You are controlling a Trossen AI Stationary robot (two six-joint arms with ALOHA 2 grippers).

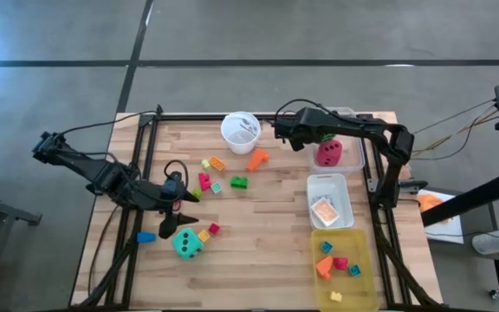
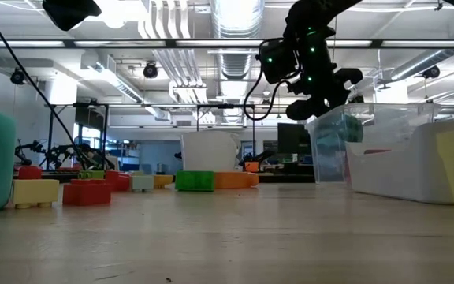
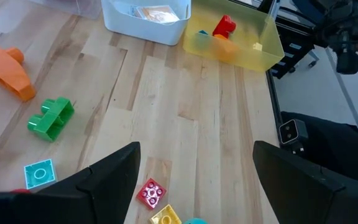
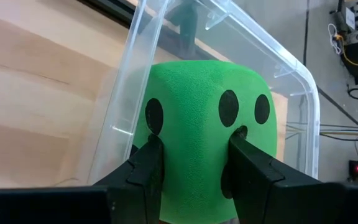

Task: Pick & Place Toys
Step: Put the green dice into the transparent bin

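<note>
My right gripper [image 4: 194,168] is shut on a green foam die [image 4: 207,118] with dark pips, at the far right of the table inside a clear bin [image 4: 135,81]. From above, the die [image 1: 327,137] shows beside a red-pink die [image 1: 328,154] lying in that bin. My left gripper [image 1: 180,214] hangs open at the near left, just above a teal die [image 1: 188,243] that rests on the table. Between its spread fingers [image 3: 114,180] lie small blocks: red [image 3: 150,193] and yellow. My right gripper pinches the green die between its two fingers [image 4: 148,168] on two opposite sides [image 4: 185,165], low on the die as the wrist view shows it. The foam dents in at both fingers. The fingers slant down from the table's right. The die is inside the clear bin, below its rim.
A white round cup [image 1: 240,132] stands at the far middle. A white bin [image 1: 329,201] and a yellow bin [image 1: 343,267] with several blocks line the right side. Loose blocks, green [image 1: 239,182] and orange [image 1: 256,159] among them, lie mid-table. A blue block [image 1: 146,237] lies near left.
</note>
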